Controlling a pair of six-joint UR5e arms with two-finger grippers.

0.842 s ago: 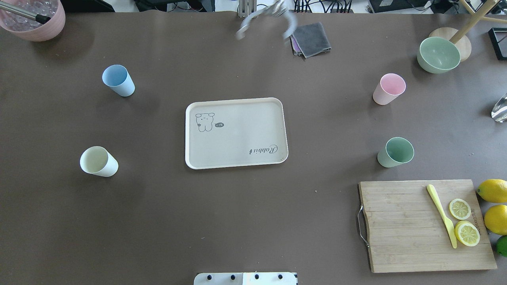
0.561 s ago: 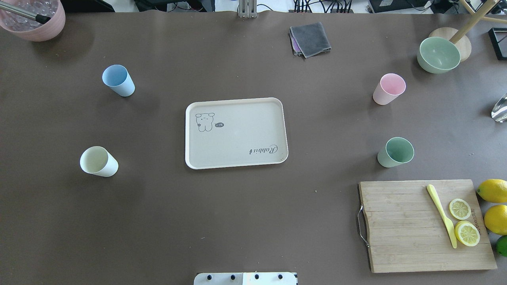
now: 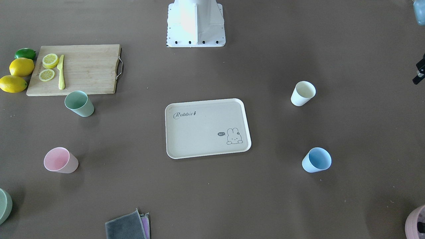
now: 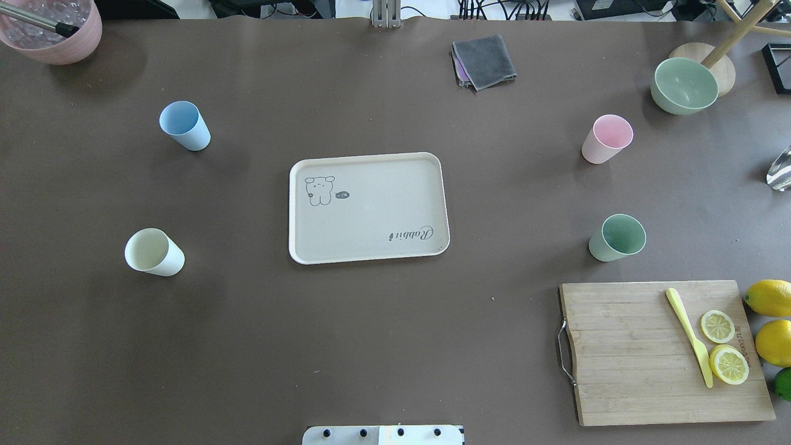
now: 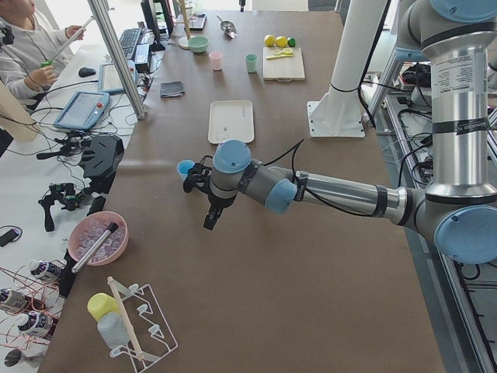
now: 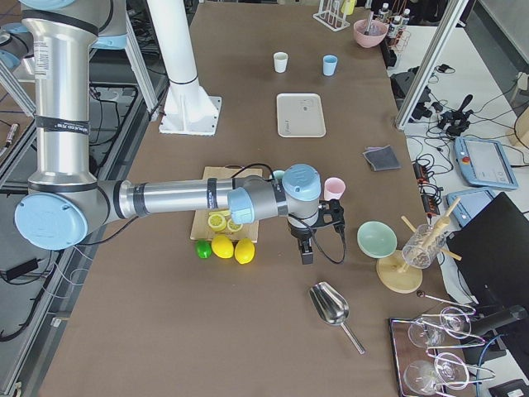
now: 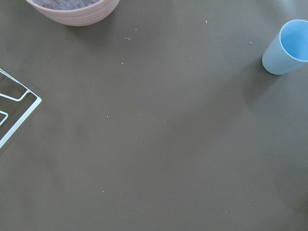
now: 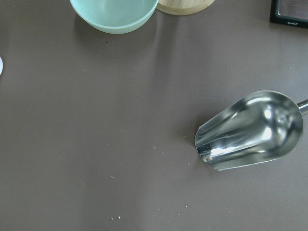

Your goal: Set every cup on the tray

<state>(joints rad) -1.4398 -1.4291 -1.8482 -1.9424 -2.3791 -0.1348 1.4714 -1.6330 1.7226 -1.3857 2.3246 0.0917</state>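
Front-facing view: the beige tray [image 3: 199, 129] lies bare in the middle of the table [image 3: 212, 199]. All four cups stand upright, well apart from the tray. The cream cup [image 3: 302, 93] and blue cup [image 3: 316, 160] are on the robot's left. The green cup [image 3: 79, 104] and pink cup [image 3: 60, 160] are on its right, the green one just beside the cutting board [image 3: 86, 69]. With no cup on the tray, the step in hand looks like the first pick.

Overhead view: the layout is the same, and neither gripper shows.

Exterior left view: the left gripper [image 5: 210, 221] hangs fingers-down over the table with the blue cup just beside it. I cannot tell whether its jaws are parted.

Exterior right view: the right gripper [image 6: 305, 255] points down near the pink cup, which stands beside its wrist. I cannot tell its jaw state either.

Left wrist view: the blue cup sits in the upper right corner, off centre, with a pink bowl [image 7: 72, 9] at the top. The arm should centre over the cup's rim, straddle one wall, grip lightly, lift clear of the tray's raised rim and set the cup in a corner.

Right wrist view: a green bowl [image 8: 115, 14], a steel scoop [image 8: 250, 130], a wooden base and a black-edged tray show, with no cup. This arm would probably have to swing back first.
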